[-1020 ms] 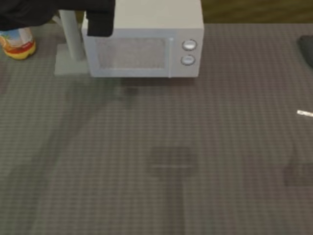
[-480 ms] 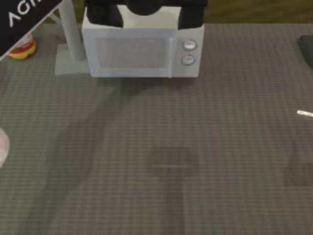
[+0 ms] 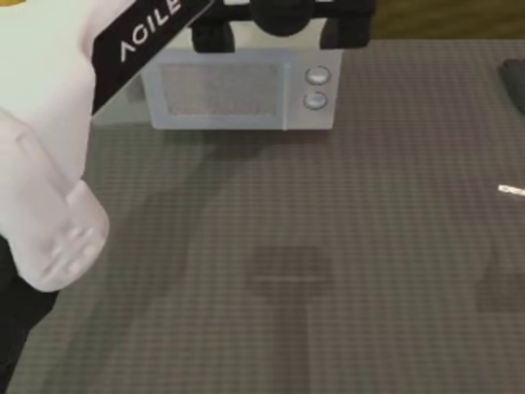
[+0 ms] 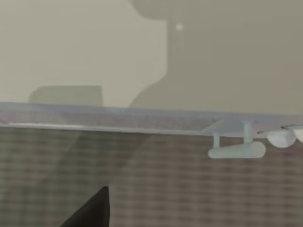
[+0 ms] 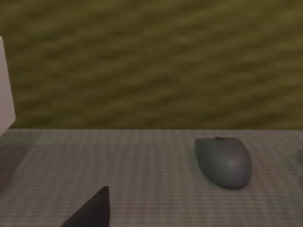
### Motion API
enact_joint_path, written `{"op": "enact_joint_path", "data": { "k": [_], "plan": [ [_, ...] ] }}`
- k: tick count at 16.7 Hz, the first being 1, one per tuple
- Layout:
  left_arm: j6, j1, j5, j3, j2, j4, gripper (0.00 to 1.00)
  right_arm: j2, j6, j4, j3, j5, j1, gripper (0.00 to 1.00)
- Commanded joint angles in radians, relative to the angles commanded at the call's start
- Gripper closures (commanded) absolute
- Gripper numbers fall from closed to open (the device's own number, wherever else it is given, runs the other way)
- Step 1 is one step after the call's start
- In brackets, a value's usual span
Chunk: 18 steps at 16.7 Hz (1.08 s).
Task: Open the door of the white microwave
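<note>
white microwave (image 3: 246, 86): white | door (image 3: 217, 90): grey speckled window | knobs (image 3: 317, 76): silver | computer mouse (image 5: 223, 161): dark grey | table (image 3: 328, 246): grey weave

Top view looks straight down on the table (image 3: 344, 213); the right wrist view skims low across it (facing outward); the left looks down from above the microwave

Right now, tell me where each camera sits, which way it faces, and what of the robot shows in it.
Top view: above the table, looking down at the white microwave with its door closed; the left arm reaches over it.
Left wrist view: above the microwave, looking down on its top and door handle; a dark finger shows.
Right wrist view: low, facing a grey mouse; a dark finger shows.
Shared: all three show the table.
</note>
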Motion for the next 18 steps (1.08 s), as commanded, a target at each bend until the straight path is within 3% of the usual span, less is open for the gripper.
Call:
{"op": "enact_joint_path", "data": {
  "k": [7, 14, 18],
  "plan": [
    [-0.001, 0.003, -0.003, 0.002, 0.011, 0.001, 0.00, 0.000, 0.000, 0.000, 0.000, 0.000, 0.000, 0.00],
    [0.043, 0.044, 0.016, -0.112, 0.085, 0.209, 0.00, 0.000, 0.000, 0.000, 0.000, 0.000, 0.000, 0.00],
    [0.048, 0.050, 0.018, -0.127, 0.096, 0.232, 0.00, 0.000, 0.000, 0.000, 0.000, 0.000, 0.000, 0.00]
  ]
}}
